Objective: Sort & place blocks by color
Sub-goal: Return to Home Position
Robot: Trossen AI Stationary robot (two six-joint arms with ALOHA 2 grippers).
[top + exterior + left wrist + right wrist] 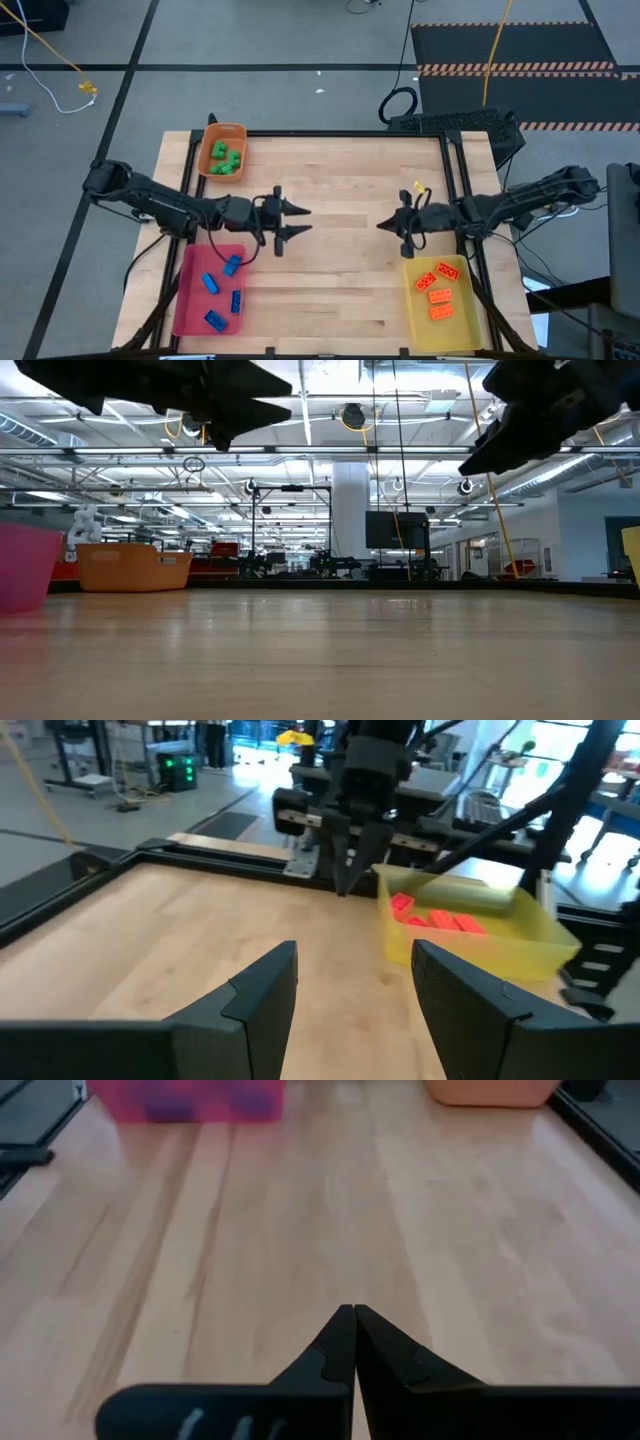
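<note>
All the little bricks look sorted. The green studded plastic bricks (225, 157) sit in the orange plastic tray (204, 160) at about 10 o'clock on the pale wooden table (340, 180). The blue studded plastic bricks (222, 290) are in the pink plastic tray (192, 300) at 8 o'clock. The orange studded plastic bricks (438, 290) are in the yellow plastic tray (450, 335) at 4 o'clock.

The left gripper (303, 221) hovers just off centre toward 9 o'clock, fingers spread wide with nothing between them. The right gripper (383, 224) faces it from the 3 o'clock side, fingers pinched tip to tip, also empty. Both hang above the wood, tips apart from each other.
</note>
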